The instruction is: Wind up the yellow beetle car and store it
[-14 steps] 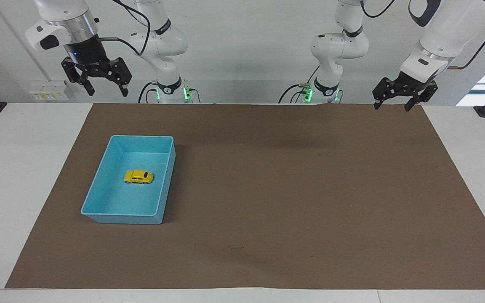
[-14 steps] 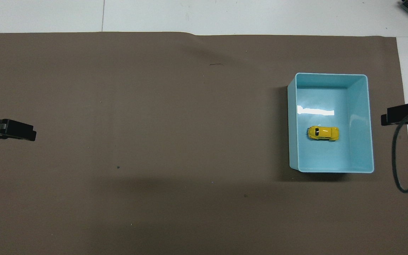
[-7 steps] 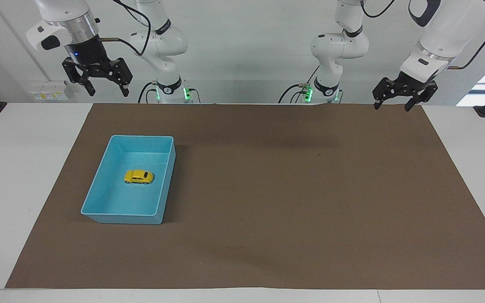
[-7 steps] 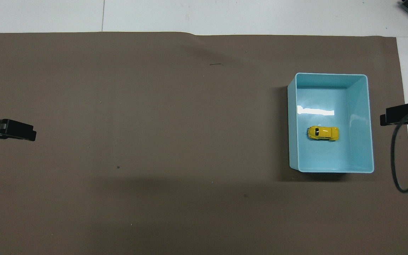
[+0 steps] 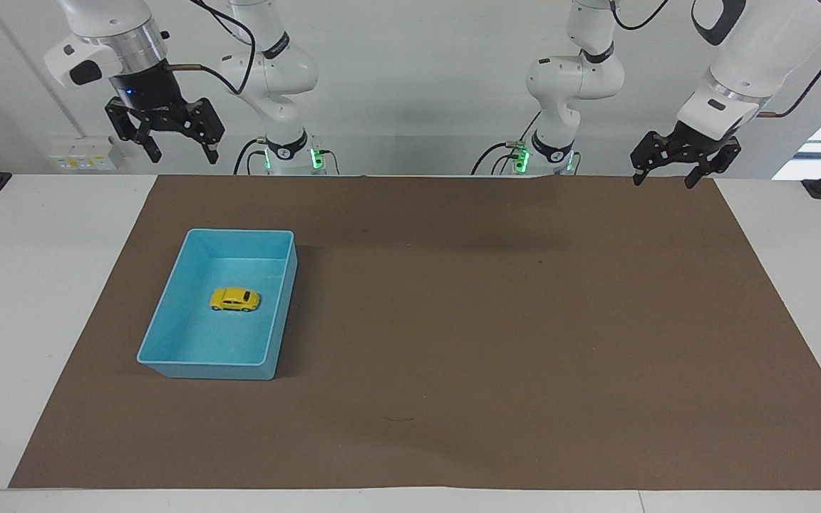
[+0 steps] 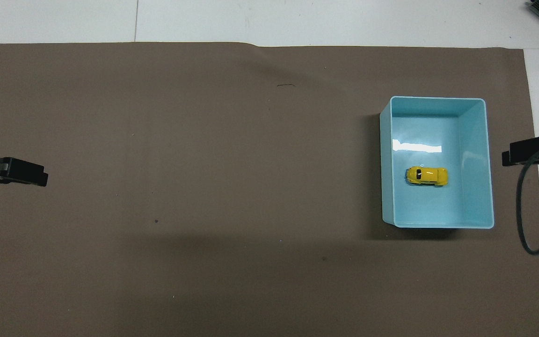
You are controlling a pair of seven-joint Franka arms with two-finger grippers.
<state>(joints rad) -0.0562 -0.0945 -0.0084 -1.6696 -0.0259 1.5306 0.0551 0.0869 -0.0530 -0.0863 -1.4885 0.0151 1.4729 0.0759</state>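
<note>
Desk: white, under a brown mat.
Wall: plain white.
Car: in the blue bin, toward the right arm's end.
Right tool: open, empty, raised.
Left tool: open, empty, over the mat's corner.

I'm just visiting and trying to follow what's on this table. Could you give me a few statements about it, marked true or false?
1. The yellow beetle car sits inside the blue bin. True.
2. The right gripper holds the car. False: it hangs open and empty, raised above the table's edge.
3. The left gripper is open. True.
4. The car lies on its roof. False: it stands on its wheels.
5. The bin stands on the brown mat. True.
</note>
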